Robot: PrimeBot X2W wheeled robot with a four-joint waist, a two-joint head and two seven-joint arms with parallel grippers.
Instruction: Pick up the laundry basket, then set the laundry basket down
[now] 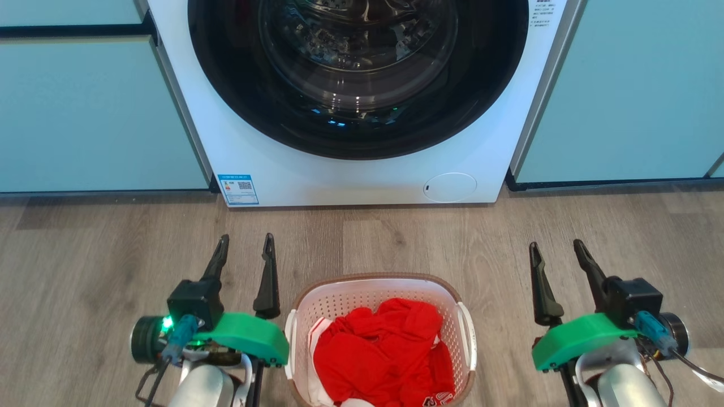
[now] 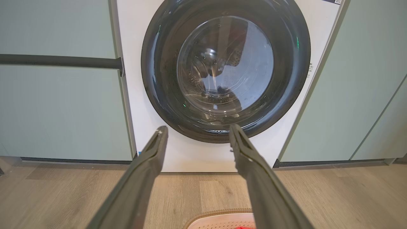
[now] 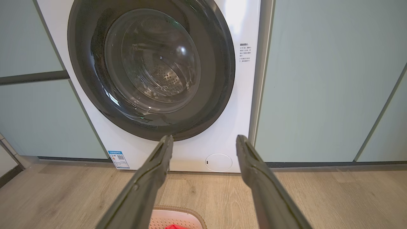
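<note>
The laundry basket (image 1: 367, 297) at six o'clock may tilt if the empty, widely parted left gripper (image 1: 246, 240) and right gripper (image 1: 555, 244) lift unevenly.

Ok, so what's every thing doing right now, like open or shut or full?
Laundry basket: upright on the floor, not held, clothes inside.
Red clothes: crumpled in the basket.
Washing machine door: shut.
Round flap: closed.
Cabinet doors: shut.
Left gripper: fingers open, empty, beside the basket.
Right gripper: fingers open, empty, beside the basket.
</note>
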